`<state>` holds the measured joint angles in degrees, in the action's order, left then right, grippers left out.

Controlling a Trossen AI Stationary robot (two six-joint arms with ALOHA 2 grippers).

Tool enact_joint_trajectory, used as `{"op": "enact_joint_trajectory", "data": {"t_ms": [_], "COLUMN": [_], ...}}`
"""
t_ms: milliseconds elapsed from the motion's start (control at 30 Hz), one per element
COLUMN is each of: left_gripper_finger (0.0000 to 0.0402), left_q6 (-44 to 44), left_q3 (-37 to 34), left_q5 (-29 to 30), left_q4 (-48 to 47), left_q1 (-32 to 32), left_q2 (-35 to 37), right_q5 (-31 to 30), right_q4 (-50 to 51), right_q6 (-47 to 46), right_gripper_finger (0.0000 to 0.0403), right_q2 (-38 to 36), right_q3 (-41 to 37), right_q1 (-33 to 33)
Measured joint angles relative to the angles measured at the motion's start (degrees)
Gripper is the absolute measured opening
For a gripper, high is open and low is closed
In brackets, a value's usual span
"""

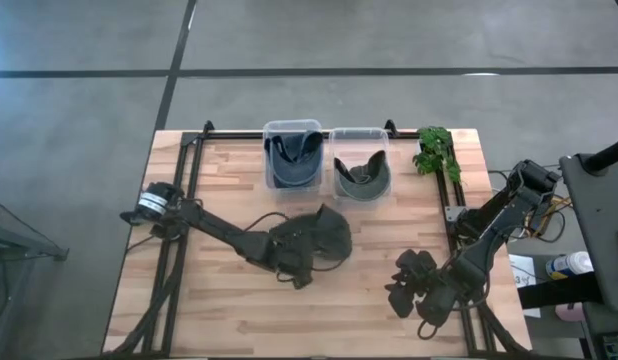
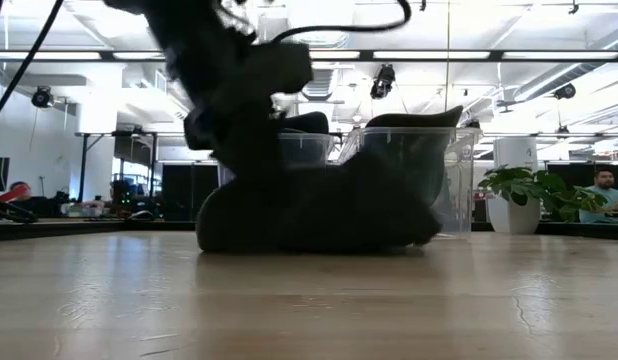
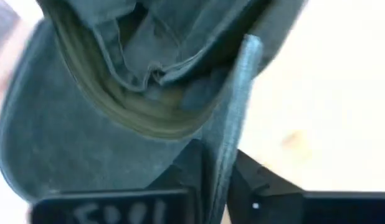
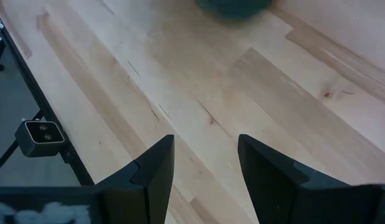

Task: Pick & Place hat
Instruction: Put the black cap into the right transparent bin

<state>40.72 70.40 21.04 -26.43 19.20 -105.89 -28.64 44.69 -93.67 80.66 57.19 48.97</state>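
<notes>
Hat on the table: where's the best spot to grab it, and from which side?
Take the hat by its brim edge, from the left arm's side. The brim is thin and sticks out from the crown, so it slips between fingers. The left gripper already pinches it there; the right gripper waits near the table's right edge.

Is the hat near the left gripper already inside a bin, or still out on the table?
Out. The hat lies on the table, in front of both bins, at the left gripper.

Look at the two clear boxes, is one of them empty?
No, both clear bins, left bin and right bin, each hold a dark hat.
</notes>
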Motion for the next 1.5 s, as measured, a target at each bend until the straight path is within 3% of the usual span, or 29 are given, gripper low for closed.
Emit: {"op": "enact_joint_trajectory", "data": {"t_ms": [100,200,333,633,733,933,1033,1200,1500], "left_gripper_finger": [0.0013,0.0013,0.0049,0.0102,0.0105,0.0105,0.0105,0.0105,0.0105], "left_q6": [10.9,17.1,15.9,13.0,6.5,-26.1,-36.5,-39.2,-39.4], "left_q3": [2.4,4.6,5.6,7.2,7.4,7.6,7.6,5.7,-1.4], "left_q5": [-1.7,-2.3,-1.0,-2.8,-3.4,-1.9,-0.7,-8.3,-10.2], "left_q4": [5.2,14.6,23.8,23.2,18.7,15.8,15.8,15.3,17.5], "left_q1": [-0.1,0.0,0.0,0.1,0.4,0.4,-1.1,-4.4,-6.9], "left_q2": [0.0,0.0,-0.1,-1.1,-1.0,-0.9,-1.0,-1.1,-1.2], "right_q5": [0.0,0.0,0.4,0.9,1.6,0.3,0.1,-0.4,-6.0], "right_q4": [0.0,0.0,-0.3,-3.0,-6.2,-17.8,-21.3,-23.4,-29.6], "right_q6": [0.0,0.4,-1.0,-13.2,-21.4,-28.6,-31.5,-38.2,-37.8], "right_gripper_finger": [0.0171,0.0171,0.0171,0.0171,0.0171,0.0171,0.0171,0.0171,0.0171], "right_q2": [0.0,0.0,0.0,0.0,0.1,4.8,9.1,14.9,19.4], "right_q3": [0.0,0.0,0.0,0.0,0.0,0.0,0.0,0.0,0.0], "right_q1": [0.0,0.0,0.0,2.8,4.8,7.7,7.7,7.0,2.2]}}
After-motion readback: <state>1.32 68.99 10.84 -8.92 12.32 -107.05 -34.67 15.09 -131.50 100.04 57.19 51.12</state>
